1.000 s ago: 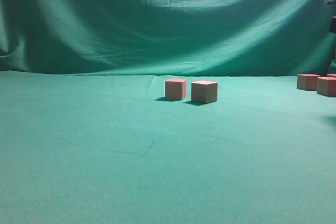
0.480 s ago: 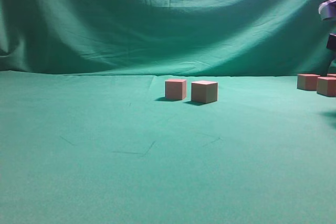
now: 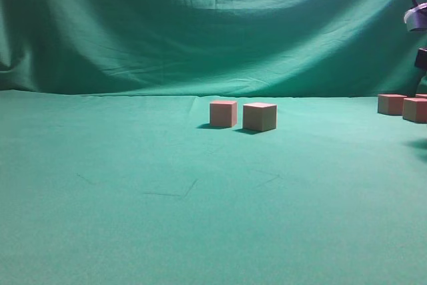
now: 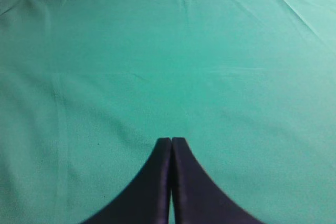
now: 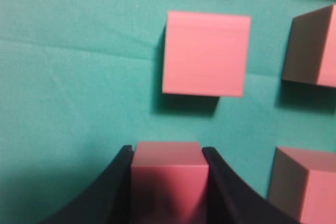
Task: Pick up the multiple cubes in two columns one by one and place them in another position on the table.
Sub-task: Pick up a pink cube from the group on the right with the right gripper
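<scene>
Pink cube is sitting clamped between my right end effector fingers above the green counter, so I am advising a straight lift clear of neighbouring cubes.

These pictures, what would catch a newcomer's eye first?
Green cloth covers the table and backdrop, so the pinkish cubes stand out: a pair at the centre of the exterior view and more at its right edge. In the right wrist view the right gripper has a cube between its fingers, with others lying nearby. The left gripper is shut over bare cloth.
</scene>
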`<action>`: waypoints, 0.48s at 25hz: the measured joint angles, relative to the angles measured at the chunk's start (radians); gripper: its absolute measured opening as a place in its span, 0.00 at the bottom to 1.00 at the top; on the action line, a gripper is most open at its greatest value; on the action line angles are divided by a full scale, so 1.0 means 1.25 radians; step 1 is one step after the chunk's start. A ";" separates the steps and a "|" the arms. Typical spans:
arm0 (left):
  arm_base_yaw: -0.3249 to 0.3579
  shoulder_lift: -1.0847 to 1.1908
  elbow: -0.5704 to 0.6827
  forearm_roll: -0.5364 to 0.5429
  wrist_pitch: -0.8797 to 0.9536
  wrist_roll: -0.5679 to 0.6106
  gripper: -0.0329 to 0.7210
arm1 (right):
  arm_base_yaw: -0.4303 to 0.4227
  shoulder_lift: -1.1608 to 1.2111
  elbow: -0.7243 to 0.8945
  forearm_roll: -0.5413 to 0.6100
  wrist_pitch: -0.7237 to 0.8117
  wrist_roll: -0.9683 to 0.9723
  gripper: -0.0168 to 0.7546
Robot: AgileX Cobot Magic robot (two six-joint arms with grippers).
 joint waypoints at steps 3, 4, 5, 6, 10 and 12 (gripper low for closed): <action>0.000 0.000 0.000 0.000 0.000 0.000 0.04 | -0.001 0.000 0.000 0.000 -0.001 0.000 0.37; 0.000 0.000 0.000 0.000 0.000 0.000 0.04 | -0.001 0.000 0.000 0.000 -0.001 0.000 0.37; 0.000 0.000 0.000 0.000 0.000 0.000 0.04 | -0.001 0.000 0.000 0.000 0.000 0.000 0.37; 0.000 0.000 0.000 0.000 0.000 0.000 0.04 | -0.001 0.000 0.000 0.000 0.003 0.000 0.37; 0.000 0.000 0.000 0.000 0.000 0.000 0.04 | -0.001 -0.005 -0.002 0.004 0.034 0.000 0.37; 0.000 0.000 0.000 0.000 0.000 0.000 0.04 | 0.000 -0.017 -0.020 0.010 0.076 0.000 0.37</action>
